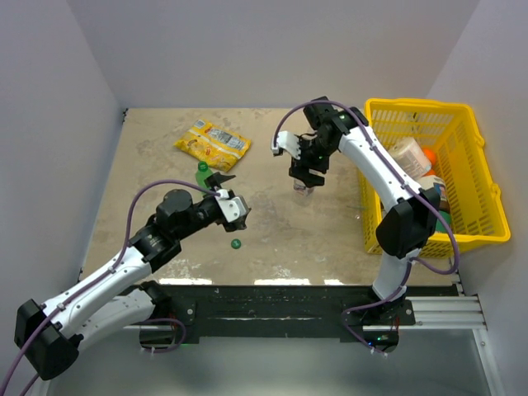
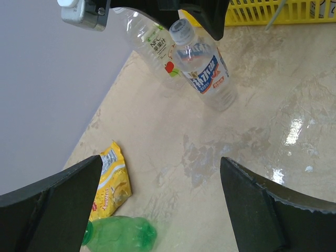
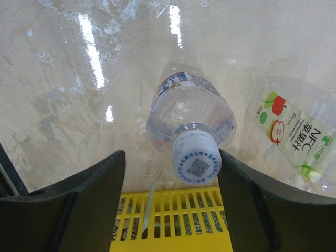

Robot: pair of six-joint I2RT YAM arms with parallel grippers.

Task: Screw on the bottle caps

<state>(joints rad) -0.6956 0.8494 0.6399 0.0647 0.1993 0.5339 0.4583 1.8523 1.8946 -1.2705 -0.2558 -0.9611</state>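
The right hand (image 3: 170,157) is released, its fingers either side of the white cap (image 3: 197,160) on the blue-labelled bottle (image 3: 189,110), which stands upright right of the tabletop's (image 1: 330,239) middle, near the yellow basket (image 1: 412,106). A finger catching that cap on the way up could topple the light bottle. The left hand (image 2: 160,160) is wide open and empty.

Top view looks down from behind; both wrist views, close in, share the capped bottle (image 2: 207,73).

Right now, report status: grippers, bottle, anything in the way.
Left gripper open, empty. Right gripper open, astride white cap on standing blue-label bottle. Green cap loose on table. Nothing blocking.
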